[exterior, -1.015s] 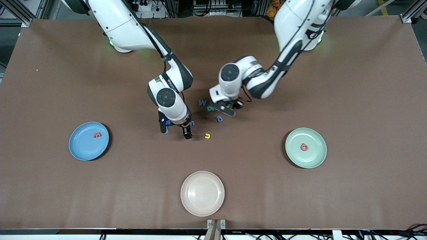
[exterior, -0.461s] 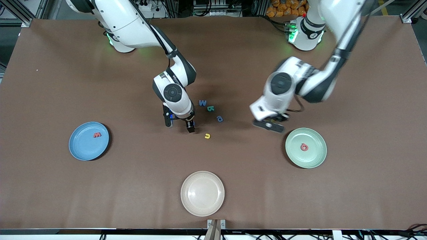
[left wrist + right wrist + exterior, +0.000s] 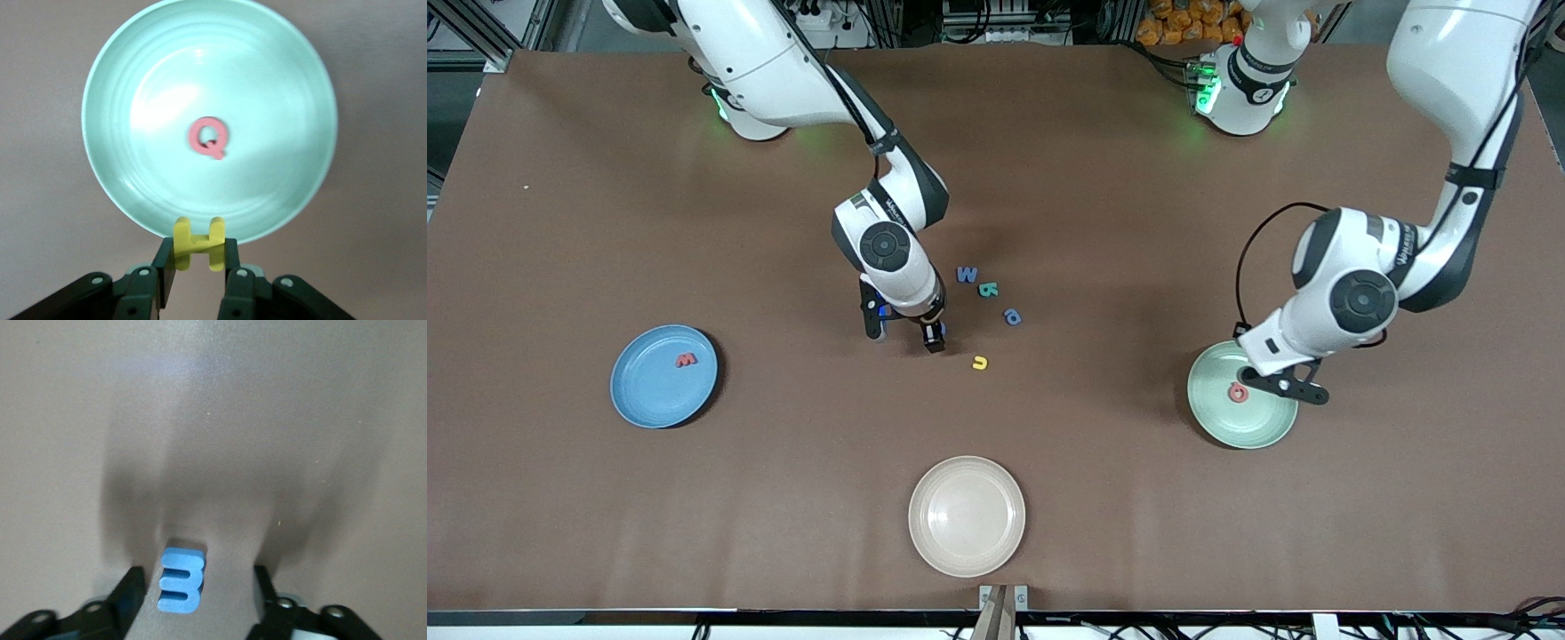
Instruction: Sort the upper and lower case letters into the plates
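Observation:
My left gripper hangs over the edge of the pale green plate that faces the left arm's base. It is shut on a yellow letter H, clear in the left wrist view with the gripper and the green plate. A red Q lies in that plate. My right gripper is low at the table, open, and straddles a blue letter; its fingers stand apart from it. The blue plate holds a red m.
Loose letters lie beside my right gripper, toward the left arm's end: a blue W, a teal letter, a blue letter and a yellow u. A cream plate sits nearest the front camera.
My left arm has swung from the letter cluster to over the green plate, carrying the yellow H. My right gripper has shifted a little and settled around the blue letter.

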Robot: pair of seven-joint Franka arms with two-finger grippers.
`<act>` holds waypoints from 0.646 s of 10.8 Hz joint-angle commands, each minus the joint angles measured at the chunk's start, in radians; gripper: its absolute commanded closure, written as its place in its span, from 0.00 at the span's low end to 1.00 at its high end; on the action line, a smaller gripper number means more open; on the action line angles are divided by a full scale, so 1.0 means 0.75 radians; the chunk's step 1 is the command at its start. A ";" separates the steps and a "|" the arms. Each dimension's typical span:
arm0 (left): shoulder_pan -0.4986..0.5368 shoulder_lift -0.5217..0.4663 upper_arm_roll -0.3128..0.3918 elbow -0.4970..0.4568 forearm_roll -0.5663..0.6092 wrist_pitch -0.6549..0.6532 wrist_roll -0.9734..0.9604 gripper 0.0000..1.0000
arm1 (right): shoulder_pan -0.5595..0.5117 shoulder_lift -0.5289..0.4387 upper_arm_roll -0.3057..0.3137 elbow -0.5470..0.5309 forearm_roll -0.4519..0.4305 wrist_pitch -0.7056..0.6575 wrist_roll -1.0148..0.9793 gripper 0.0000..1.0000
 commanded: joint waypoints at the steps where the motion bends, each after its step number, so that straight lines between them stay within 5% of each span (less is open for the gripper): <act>1: 0.029 0.124 -0.017 0.155 -0.008 -0.007 0.021 1.00 | 0.004 -0.044 -0.002 -0.035 -0.008 -0.004 -0.003 1.00; 3: -0.003 0.151 -0.017 0.200 -0.006 -0.007 0.019 0.84 | -0.014 -0.095 -0.004 -0.039 -0.039 -0.031 -0.062 1.00; 5: -0.004 0.167 -0.017 0.209 -0.006 -0.007 0.021 0.00 | -0.092 -0.183 -0.008 -0.041 -0.039 -0.145 -0.213 1.00; 7: -0.004 0.163 -0.019 0.213 -0.006 -0.007 0.021 0.00 | -0.227 -0.261 -0.008 -0.037 -0.039 -0.276 -0.454 1.00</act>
